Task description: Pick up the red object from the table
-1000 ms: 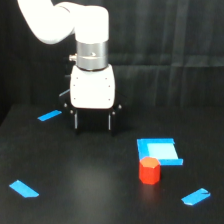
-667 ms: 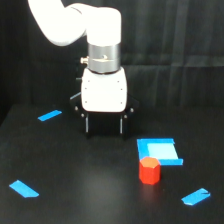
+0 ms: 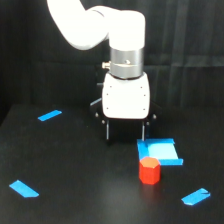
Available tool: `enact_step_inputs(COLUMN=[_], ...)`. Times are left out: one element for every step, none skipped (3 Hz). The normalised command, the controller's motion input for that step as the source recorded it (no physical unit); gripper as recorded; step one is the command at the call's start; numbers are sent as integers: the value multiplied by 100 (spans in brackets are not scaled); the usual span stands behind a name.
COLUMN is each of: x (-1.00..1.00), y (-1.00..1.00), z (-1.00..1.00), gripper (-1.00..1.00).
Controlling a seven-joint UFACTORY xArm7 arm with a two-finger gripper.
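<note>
A big white robot arm (image 3: 107,30) hangs over the black tabletop (image 3: 75,165). Its claw (image 3: 125,131) points down, with two thin dark fingers (image 3: 106,131) spread apart and nothing between them. The red object (image 3: 149,170) stands on the tabletop below the claw, a little toward the exterior view's right, not touching it. A flat blue square (image 3: 159,151) lies just behind the red object, near the claw's finger on that side. Three blue tape strips lie farther from the claw: (image 3: 49,115), (image 3: 23,188), (image 3: 195,197)

On the bench (image 3: 75,200), the block (image 3: 149,170) sits before the square piece (image 3: 160,150), the pincer (image 3: 125,135) behind both.
</note>
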Motion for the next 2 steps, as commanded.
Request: enact_step_inputs(x=[68, 61], y=[-75, -86], z=[-18, -12], gripper=[100, 100])
